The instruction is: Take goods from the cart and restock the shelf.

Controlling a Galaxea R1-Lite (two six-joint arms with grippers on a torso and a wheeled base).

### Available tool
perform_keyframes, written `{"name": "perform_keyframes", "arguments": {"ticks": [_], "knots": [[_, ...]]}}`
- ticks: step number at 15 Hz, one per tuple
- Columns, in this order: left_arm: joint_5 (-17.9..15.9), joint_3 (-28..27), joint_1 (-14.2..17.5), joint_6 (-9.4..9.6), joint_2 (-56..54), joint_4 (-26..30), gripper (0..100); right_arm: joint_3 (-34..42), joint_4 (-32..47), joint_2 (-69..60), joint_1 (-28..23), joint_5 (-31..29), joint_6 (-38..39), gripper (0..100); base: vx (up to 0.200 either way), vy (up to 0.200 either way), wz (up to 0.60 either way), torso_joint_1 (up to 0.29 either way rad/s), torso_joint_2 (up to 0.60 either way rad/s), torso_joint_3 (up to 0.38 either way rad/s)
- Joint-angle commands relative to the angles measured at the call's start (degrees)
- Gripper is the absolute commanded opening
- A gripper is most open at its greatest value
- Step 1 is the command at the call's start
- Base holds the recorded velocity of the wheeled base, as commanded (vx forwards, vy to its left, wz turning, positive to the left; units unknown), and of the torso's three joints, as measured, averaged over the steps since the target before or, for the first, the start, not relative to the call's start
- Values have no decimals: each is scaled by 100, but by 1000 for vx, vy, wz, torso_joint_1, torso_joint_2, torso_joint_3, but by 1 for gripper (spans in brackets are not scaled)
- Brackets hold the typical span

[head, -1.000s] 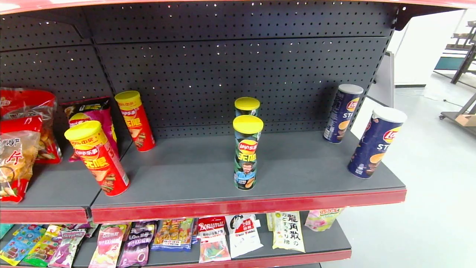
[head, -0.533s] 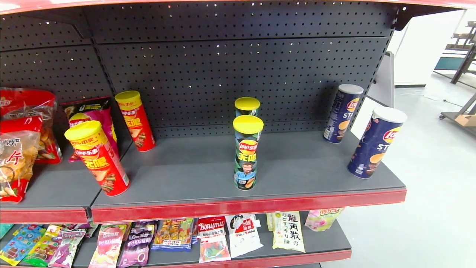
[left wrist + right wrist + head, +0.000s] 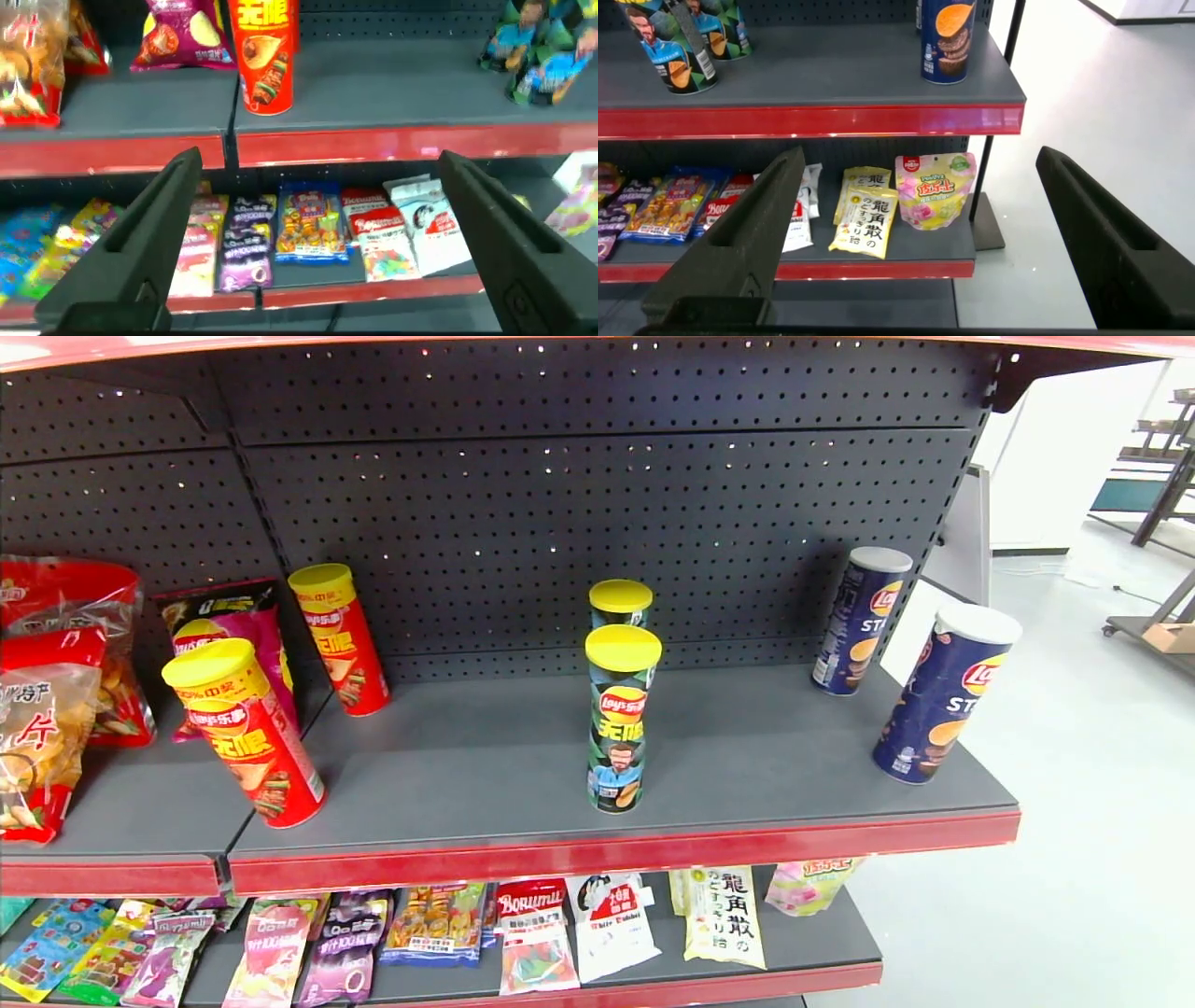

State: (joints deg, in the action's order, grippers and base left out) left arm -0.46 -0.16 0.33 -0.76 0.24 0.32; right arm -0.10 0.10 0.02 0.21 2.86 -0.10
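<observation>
Here we face the shelf [image 3: 616, 847], whose middle tier carries upright chip cans in pairs. The red cans [image 3: 245, 742] stand at the left, the green cans [image 3: 618, 719] in the centre, one directly behind the other, and the blue cans [image 3: 943, 695] at the right, the nearer one close to the shelf's end. Snack bags [image 3: 56, 681] lean at the far left, and flat sweet packets [image 3: 532, 933] line the lower tier. Our left gripper [image 3: 318, 159] hangs in front of the lower tier, spread wide with nothing between its jaws. Our right gripper [image 3: 920, 154] is likewise wide apart and empty, facing the shelf's right end.
</observation>
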Motion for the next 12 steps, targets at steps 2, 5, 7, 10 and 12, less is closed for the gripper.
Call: {"name": "perform_keyframes", "arguments": {"ticks": [2,5,7,10,12], "knots": [[-6,-2,2,58,-24,3,100,1,-1,-2,6,12,-34,100,0,0,0,0,0,0],[-6,-2,2,58,-16,3,100,-1265,78,1087,102,724,-131,100,0,0,0,0,0,0],[-6,-2,2,58,-16,3,100,-2750,122,2757,340,1137,273,100,0,0,0,0,0,0],[-6,-2,2,58,-24,3,100,-2293,43,3443,1122,1638,54,100,0,0,0,0,0,0],[-6,-2,2,58,-16,3,100,-2284,-766,4796,1746,1630,71,100,0,0,0,0,0,0]]}}
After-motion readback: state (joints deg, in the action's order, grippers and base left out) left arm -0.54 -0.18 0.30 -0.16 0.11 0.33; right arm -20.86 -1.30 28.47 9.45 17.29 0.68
